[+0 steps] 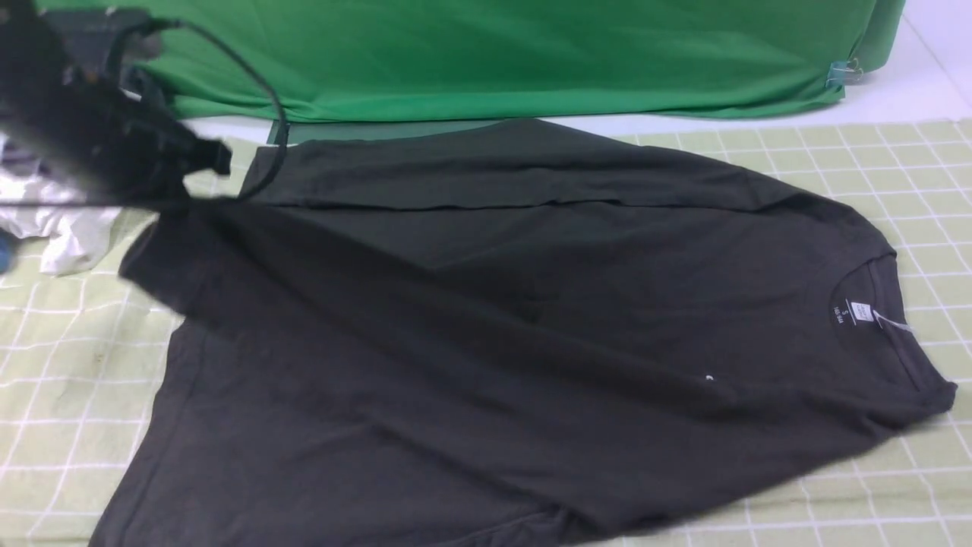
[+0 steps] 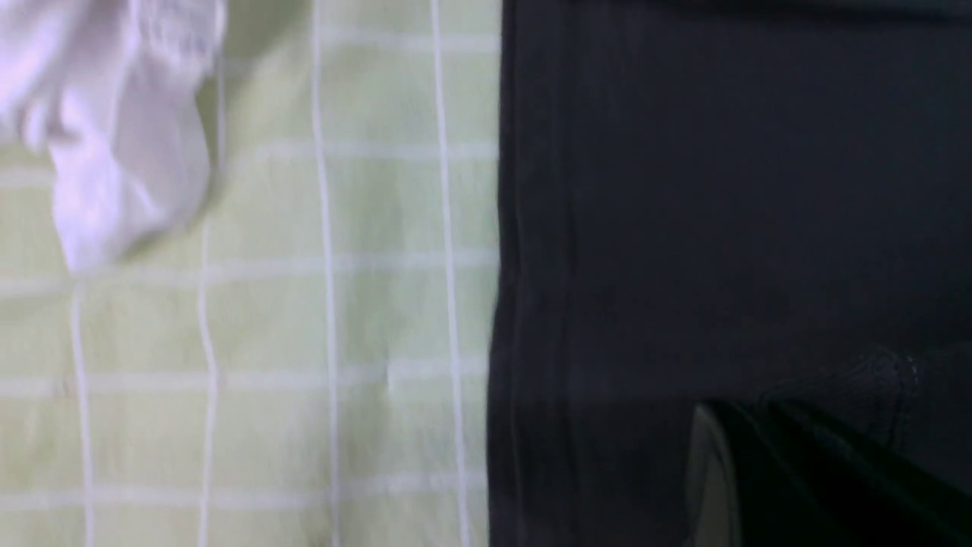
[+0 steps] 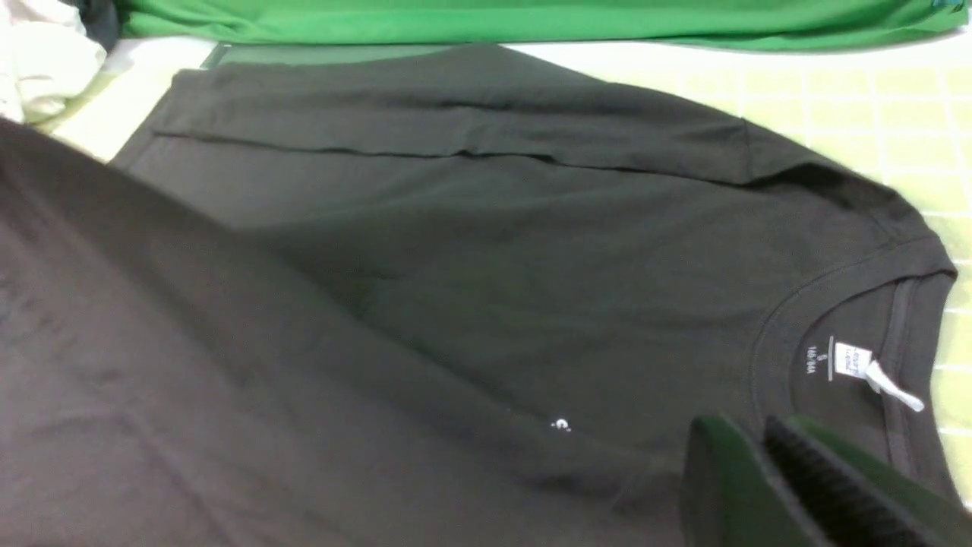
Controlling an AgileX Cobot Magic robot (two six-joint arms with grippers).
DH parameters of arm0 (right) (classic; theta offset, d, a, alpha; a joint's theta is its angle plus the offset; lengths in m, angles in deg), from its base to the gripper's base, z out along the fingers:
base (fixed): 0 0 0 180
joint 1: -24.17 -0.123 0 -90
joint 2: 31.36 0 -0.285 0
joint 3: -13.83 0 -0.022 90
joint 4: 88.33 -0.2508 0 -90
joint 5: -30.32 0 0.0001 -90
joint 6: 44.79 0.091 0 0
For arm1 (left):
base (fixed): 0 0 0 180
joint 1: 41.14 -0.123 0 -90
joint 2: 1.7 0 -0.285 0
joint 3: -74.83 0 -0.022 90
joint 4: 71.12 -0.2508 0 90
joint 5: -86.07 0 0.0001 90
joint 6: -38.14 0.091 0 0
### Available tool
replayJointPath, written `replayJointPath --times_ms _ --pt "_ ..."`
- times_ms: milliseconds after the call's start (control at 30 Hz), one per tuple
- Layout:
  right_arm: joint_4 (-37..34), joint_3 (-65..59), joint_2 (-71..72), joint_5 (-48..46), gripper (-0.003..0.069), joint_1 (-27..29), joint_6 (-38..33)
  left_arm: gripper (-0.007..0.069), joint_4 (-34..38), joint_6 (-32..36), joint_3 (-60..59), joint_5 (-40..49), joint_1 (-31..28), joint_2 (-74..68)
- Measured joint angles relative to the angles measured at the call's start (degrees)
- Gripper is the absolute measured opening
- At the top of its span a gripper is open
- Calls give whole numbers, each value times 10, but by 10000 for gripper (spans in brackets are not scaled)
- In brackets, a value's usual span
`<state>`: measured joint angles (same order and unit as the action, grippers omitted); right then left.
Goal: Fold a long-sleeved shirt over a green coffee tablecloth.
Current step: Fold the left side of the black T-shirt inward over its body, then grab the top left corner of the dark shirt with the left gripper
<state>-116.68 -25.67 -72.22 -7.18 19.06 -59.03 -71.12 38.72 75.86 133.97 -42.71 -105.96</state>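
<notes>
While the left gripper (image 2: 740,416) hangs over the table, you see its fingers narrow, with a small bunch of dark knit gathered at their tips. In the front view, where this gripper is motion-blurred, fabric climbs from the table up to it. Log it as clamped on the long-sleeved shirt (image 1: 493,327).

Beneath that gripper a straight shirt edge lies on the green coffee tablecloth (image 2: 304,319). Bare checked cloth runs out from the edge to a white garment (image 2: 114,137), which lies apart from the shirt.

The right gripper (image 3: 744,429) is outside the front view. In its wrist view you see both fingers nearly together, with one ribbed pad showing. Shirt fabric wrinkles below the fingertips, but they are well clear of it and none of it is pinched.

Just ahead of this gripper is the collar (image 3: 835,304) with its white neck label (image 3: 850,358). Further ahead the shirt body is spread on the tablecloth, with a folded band along its far edge. Beyond that is the green backdrop (image 3: 493,19). On the gripper's side away from the collar, a raised sheet of shirt slopes up toward the left gripper.
</notes>
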Motion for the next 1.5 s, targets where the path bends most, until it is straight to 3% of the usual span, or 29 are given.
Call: replayJointPath --times_ms 233,433,567,733,833,900,967,1000,1067,1133,1367,1500 --pt "-2 0 0 -16 76 0 2 19 -11 5 76 -19 0 -100" --pt "-2 19 -36 -88 80 0 2 46 -10 16 79 -23 0 -141" --pt "1 53 -87 -148 83 0 2 139 -12 28 79 -28 0 -153" --pt "-1 116 -166 -227 97 -5 -30 327 -30 30 86 -25 0 -152" --pt "0 144 -211 -234 103 -35 -50 368 -31 -6 110 26 0 -148" --pt "1 149 -226 -232 105 -51 -54 361 -30 -16 118 51 0 -143" --pt "16 153 -275 -218 114 -111 -58 262 -18 -14 126 107 0 -121" --pt "19 153 -279 -216 115 -117 -58 251 -15 -14 125 114 0 -119" --pt "54 154 -320 -203 132 -170 -56 125 0 -3 114 130 0 -94" --pt "89 154 -354 -189 168 -211 -55 47 22 4 81 129 0 -51" --pt "156 154 -472 -80 393 -336 -53 2 94 15 -93 108 14 111" --pt "157 154 -528 -27 419 -366 -62 2 110 15 -199 100 28 185"
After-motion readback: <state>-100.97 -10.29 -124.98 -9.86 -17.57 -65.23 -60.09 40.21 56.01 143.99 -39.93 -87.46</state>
